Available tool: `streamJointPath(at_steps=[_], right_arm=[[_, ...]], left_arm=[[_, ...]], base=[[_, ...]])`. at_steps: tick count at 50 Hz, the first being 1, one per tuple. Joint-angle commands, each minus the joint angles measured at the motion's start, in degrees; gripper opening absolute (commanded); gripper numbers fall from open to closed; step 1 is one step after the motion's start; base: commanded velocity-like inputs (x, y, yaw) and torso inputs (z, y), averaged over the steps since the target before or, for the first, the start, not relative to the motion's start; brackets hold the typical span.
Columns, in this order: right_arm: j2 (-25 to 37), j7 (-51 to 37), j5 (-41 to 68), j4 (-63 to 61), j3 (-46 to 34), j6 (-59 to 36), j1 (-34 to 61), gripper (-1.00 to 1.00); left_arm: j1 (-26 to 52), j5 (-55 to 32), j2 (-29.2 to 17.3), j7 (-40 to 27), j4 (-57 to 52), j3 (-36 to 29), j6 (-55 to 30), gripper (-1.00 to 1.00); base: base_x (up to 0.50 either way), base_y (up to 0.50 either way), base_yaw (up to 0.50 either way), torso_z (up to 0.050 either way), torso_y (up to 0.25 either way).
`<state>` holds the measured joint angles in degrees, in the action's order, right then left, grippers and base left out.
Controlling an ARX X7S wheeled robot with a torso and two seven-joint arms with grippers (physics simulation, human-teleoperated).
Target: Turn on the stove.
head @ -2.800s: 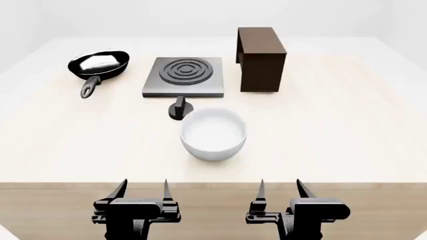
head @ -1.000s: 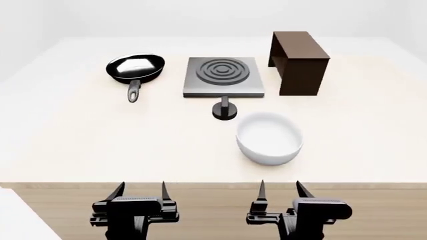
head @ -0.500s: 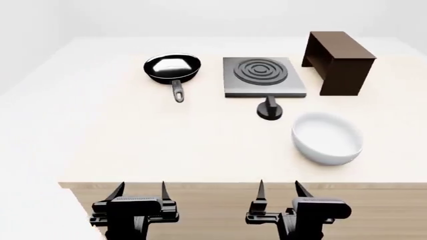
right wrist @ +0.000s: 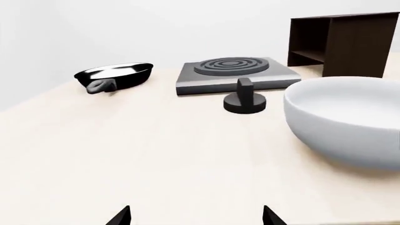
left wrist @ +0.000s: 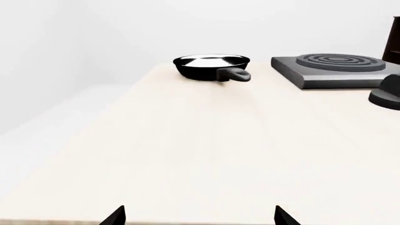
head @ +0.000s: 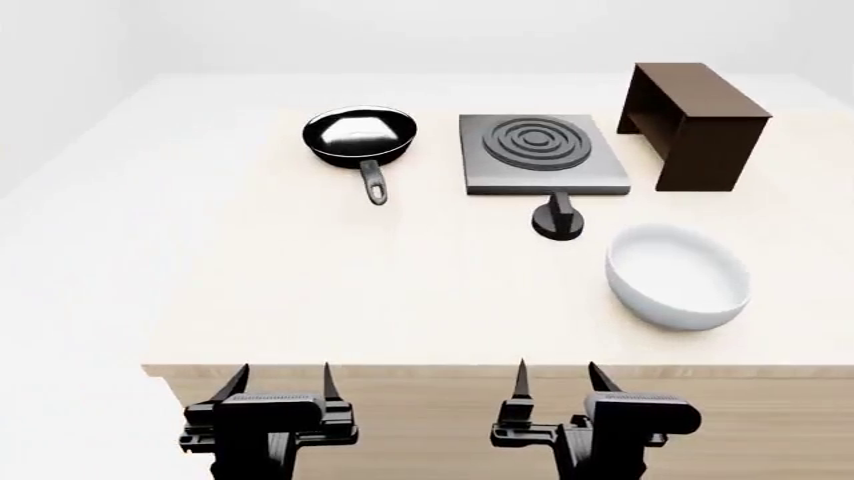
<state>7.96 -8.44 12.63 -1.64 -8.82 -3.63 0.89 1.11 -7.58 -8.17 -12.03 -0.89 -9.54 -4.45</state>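
Observation:
The stove (head: 542,152) is a flat grey square hotplate with a ringed burner at the table's far middle-right. It also shows in the left wrist view (left wrist: 334,69) and the right wrist view (right wrist: 233,74). Its small black knob (head: 558,219) stands just in front of it, also in the right wrist view (right wrist: 245,99) and cut off at the edge of the left wrist view (left wrist: 388,93). My left gripper (head: 282,384) and right gripper (head: 557,380) are both open and empty, held before the table's near edge, far from the knob.
A black frying pan (head: 360,136) sits left of the stove. A brown wooden box (head: 697,122) stands to its right. A white bowl (head: 677,275) lies near the knob's right front. The table (head: 267,280) has a pale wooden top.
The view has shifted left: stove, knob, pan, box and bowl all moved rightward in the head view. Both grippers keep the same open pose.

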Motion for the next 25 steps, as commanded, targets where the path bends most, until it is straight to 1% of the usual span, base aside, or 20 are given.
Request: streamJointPath(at_steps=[1,25], right_arm=[[-0.27,1.06,0.91,0.14,0.79,0.35,0.13,1.00],[0.69,0.74,2.65,-0.04,0.01,0.41,-0.06,1.00]], left_arm=[[-0.16,0.06,0.30,1.02,0.60,0.25,2.25,1.00],[0.05,-0.80,-0.45,0.07,0.82,-0.70,2.59,1.00]], base=[[0.22,0.00,0.00,0.000,0.000],[0.50,0.00,0.00,0.000,0.000]])
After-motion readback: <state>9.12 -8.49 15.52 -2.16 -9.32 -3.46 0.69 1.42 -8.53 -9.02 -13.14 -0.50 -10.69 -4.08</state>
